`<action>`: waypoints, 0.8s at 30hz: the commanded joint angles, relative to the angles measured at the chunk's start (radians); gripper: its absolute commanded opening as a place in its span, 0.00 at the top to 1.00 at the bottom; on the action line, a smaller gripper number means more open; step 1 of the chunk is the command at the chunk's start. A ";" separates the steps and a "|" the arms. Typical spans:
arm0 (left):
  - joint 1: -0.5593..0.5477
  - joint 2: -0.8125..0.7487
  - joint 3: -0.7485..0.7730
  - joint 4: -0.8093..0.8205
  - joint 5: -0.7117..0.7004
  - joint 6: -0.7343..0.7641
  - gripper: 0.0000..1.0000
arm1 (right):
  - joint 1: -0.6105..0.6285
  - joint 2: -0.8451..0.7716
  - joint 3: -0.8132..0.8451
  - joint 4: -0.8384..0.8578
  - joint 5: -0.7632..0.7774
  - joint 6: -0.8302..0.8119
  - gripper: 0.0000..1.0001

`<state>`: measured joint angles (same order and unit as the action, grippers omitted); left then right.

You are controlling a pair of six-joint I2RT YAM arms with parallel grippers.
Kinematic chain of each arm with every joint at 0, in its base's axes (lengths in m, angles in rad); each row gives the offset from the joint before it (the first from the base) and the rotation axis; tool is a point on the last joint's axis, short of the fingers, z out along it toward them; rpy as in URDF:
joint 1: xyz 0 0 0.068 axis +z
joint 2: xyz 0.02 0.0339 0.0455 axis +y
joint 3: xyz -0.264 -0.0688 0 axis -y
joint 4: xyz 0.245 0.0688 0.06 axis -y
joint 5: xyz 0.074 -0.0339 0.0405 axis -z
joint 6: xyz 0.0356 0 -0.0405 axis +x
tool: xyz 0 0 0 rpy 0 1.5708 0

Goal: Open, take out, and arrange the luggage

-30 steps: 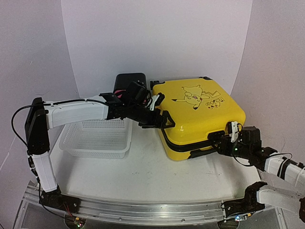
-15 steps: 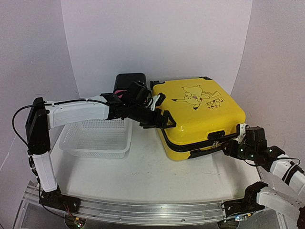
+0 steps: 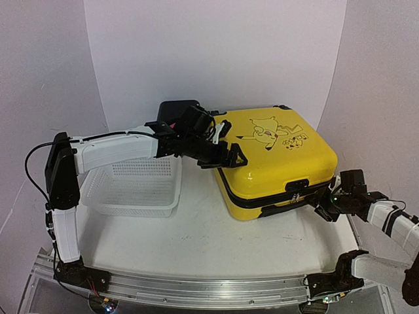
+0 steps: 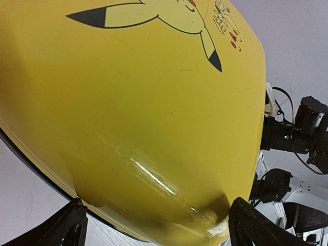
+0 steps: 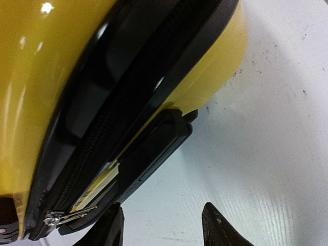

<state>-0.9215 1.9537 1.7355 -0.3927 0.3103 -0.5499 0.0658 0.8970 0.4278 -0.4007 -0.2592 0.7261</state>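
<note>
The luggage [image 3: 275, 157] is a yellow hard-shell suitcase lying flat at centre right, its lid with the black cartoon facing up and down on the shell. My left gripper [image 3: 230, 157] is at its near left corner. In the left wrist view the left gripper [image 4: 159, 228] is open wide, one finger on each side of the yellow lid [image 4: 143, 102]. My right gripper [image 3: 325, 208] sits low by the near right corner. In the right wrist view the right gripper [image 5: 163, 225] is open over bare table, beside the black zipper band [image 5: 118, 87] and the zipper pull [image 5: 61, 218].
A white mesh basket [image 3: 134, 186] stands to the left of the suitcase, under my left arm. A small black box [image 3: 177, 111] sits behind it near the back wall. The metal rail [image 3: 196, 288] runs along the table's near edge.
My right gripper has shifted slightly along the front zipper towards the right corner and opened wider. My left gripper has shifted slightly right onto the lid's corner and opened a little more.
</note>
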 commanded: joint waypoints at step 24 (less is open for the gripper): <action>0.088 0.192 0.253 -0.044 -0.017 0.040 0.05 | 0.204 0.197 -0.011 0.222 0.078 0.279 0.70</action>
<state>-0.8474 2.0769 1.9121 -0.4393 0.2680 -0.5507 0.1898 1.0916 0.4404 -0.1764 -0.2195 1.0000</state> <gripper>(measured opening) 0.950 0.317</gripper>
